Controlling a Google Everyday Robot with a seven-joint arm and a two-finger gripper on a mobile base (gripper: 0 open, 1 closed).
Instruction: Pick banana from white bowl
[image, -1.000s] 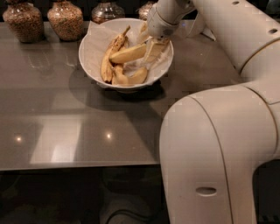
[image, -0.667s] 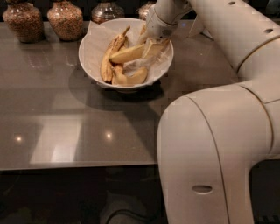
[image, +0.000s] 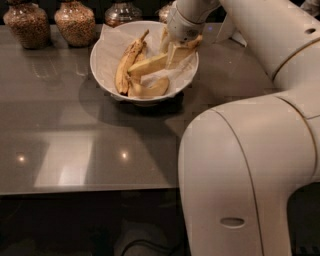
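Observation:
The white bowl (image: 102, 55), lined with crinkled white paper, stands at the back middle of the grey table. Several bananas lie in it. The cleaner yellow banana (image: 150, 65) lies slanted across the bowl's right half, its right end raised toward the rim. My gripper (image: 175, 51) reaches down into the bowl's right side from above and is shut on that banana near its right end. A long brown-speckled banana (image: 127, 62) lies on the left side of the bowl and another banana (image: 150, 90) lies at the front.
Glass jars of grains (image: 27, 22) (image: 75, 22) and more jars (image: 122, 12) stand along the table's back edge behind the bowl. My arm's large white body (image: 240, 165) fills the right foreground. The table's front edge (image: 90, 189) runs across below.
The gripper stays on the banana at the bowl's right side. The banana has tilted, its right end now higher.

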